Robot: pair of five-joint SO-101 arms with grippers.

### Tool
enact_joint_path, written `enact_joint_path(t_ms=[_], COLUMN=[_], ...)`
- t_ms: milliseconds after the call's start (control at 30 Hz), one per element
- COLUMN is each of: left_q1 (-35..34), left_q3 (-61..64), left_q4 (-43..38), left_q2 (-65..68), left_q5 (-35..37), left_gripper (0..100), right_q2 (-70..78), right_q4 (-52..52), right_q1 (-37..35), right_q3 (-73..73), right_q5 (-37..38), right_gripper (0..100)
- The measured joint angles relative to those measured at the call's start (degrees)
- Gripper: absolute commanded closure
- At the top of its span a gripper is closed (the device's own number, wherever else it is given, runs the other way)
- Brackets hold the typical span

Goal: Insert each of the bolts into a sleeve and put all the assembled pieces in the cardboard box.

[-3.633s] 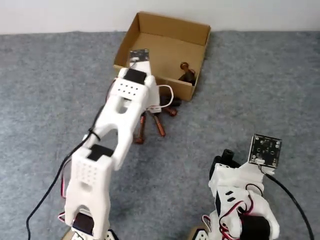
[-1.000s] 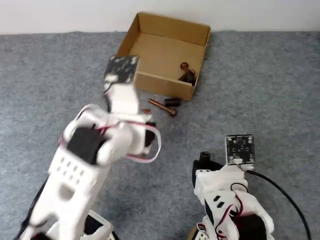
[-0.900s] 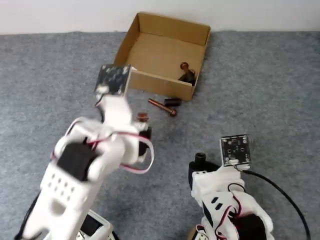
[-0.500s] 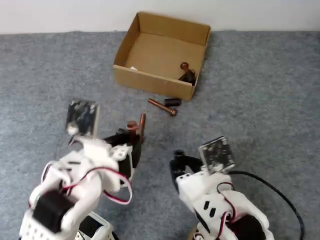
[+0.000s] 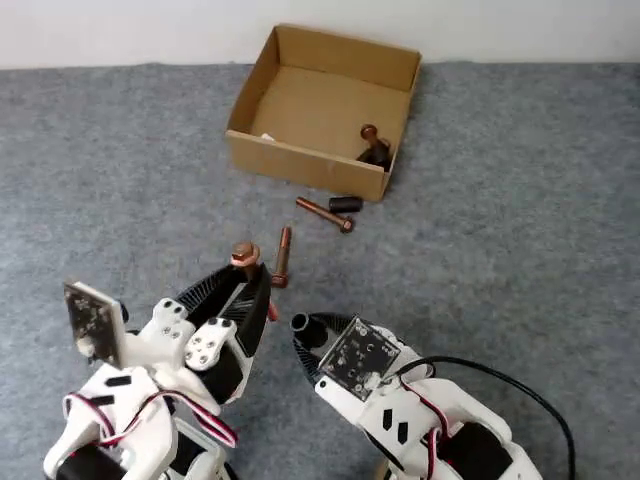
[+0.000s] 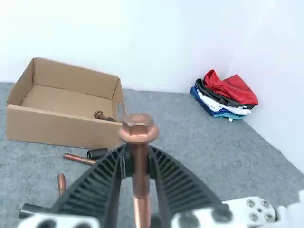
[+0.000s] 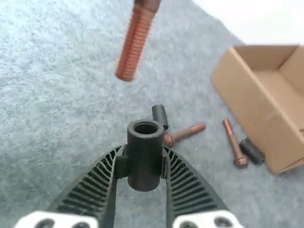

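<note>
Right wrist view: I'm clamping a sleeve (image 7: 143, 156) upright in my right gripper (image 7: 144, 164). My left gripper (image 6: 137, 157) is pinching a bolt (image 6: 138, 130), not yet inserted. One assembled piece (image 5: 374, 148) is sitting in the cardboard box (image 5: 300, 166), and a loose bolt (image 5: 322, 213) is waiting outside.

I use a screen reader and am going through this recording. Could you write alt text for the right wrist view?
The right tool grips a black sleeve upright, bore open, with the threaded end of a copper bolt hanging in the air near it. Beyond, on grey carpet, lie two loose bolts, two loose sleeves and a cardboard box.
</note>
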Motion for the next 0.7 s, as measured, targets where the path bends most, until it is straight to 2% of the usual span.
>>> enact_joint_path(t_ms=[300, 433, 700], left_q1=[1.0, 4.3, 4.4], left_q3=[0.5, 1.8, 6.1], left_q4=[-1.3, -3.3, -6.2], left_q2=[-0.7, -0.9, -0.4], left_q5=[0.0, 0.0, 0.0], left_gripper=[100, 100, 100], right_q2=[0.0, 0.0, 0.0], right_q4=[-3.6, -3.6, -3.6], right_q1=[-0.1, -0.1, -0.1], right_q3=[0.0, 0.0, 0.0], right_q5=[3.5, 3.6, 3.6], right_gripper=[99.1, 99.1, 99.1])
